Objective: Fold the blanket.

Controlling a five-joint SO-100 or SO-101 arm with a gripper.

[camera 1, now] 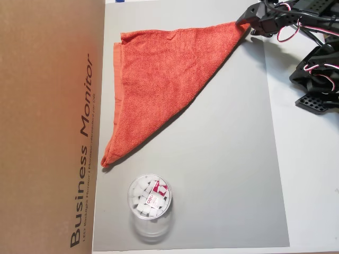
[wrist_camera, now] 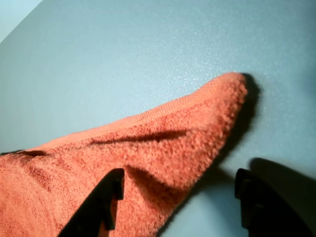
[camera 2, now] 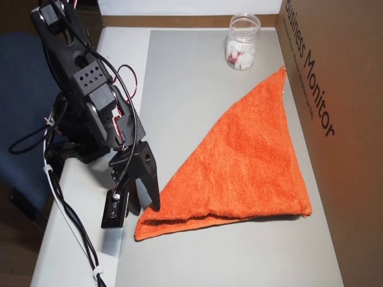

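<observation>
The claw point(wrist_camera: 175, 197) stands with its jaws apart, one tip resting on the terry near a pointed corner of the blanket point(wrist_camera: 148, 163), the other over bare grey mat point(wrist_camera: 148, 54); nothing is pinched. In an overhead view the claw point(camera 2: 143, 200) sits at that corner, near the bench point(camera 2: 78, 251) edge where the arm is mounted.

The blanket point(camera 1: 164, 79) lies as a triangle, already doubled along a diagonal, its long fold running across the mat point(camera 1: 228, 174) and its two hemmed sides meeting at the corner by the cardboard box point(camera 1: 47, 127). A clear plastic cup point(camera 1: 150, 198) stands apart from it at the far corner of the mat.

The cloth looks light, soft and limp, with a grippy pile; it should drape and drag rather than hold shape. The best hold is probably this pointed corner, catching both layers, so that neither slips as it is carried over.
</observation>
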